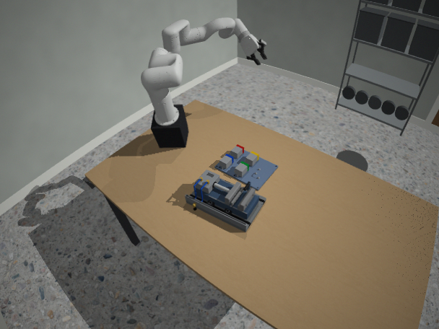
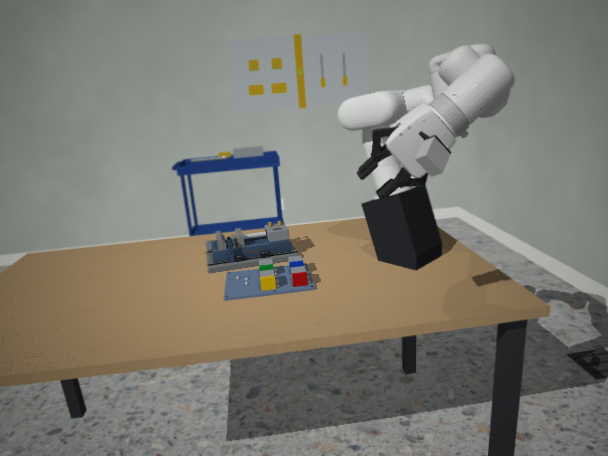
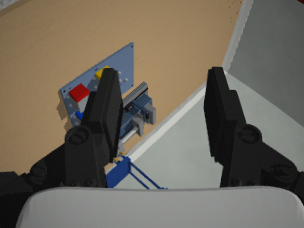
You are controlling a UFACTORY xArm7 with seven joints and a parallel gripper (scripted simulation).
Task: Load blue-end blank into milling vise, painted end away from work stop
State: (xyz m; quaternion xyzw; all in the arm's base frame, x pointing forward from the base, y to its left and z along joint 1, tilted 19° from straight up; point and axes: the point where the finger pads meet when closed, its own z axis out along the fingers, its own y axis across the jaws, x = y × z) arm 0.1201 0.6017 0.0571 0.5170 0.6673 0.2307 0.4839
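The blank with the blue end (image 1: 226,161) lies on the infeed plate (image 1: 249,169), in the corner nearest the vise (image 1: 225,200). It also shows in the exterior view (image 2: 296,261), behind the red-ended blank (image 2: 299,277). Blanks with green (image 1: 241,168) and yellow (image 1: 251,157) ends lie beside them on the plate. The space between the vise jaws holds no blank. My gripper (image 1: 258,54) is high in the air, far beyond the table's back edge, open and empty. In the wrist view the fingers stand apart, with the plate (image 3: 92,89) far below.
The black robot base block (image 1: 170,126) stands at the table's back corner. A blue cart (image 2: 227,190) stands behind the table. A metal shelf (image 1: 390,61) is against the far wall, and a round stool (image 1: 351,159) is beside the table.
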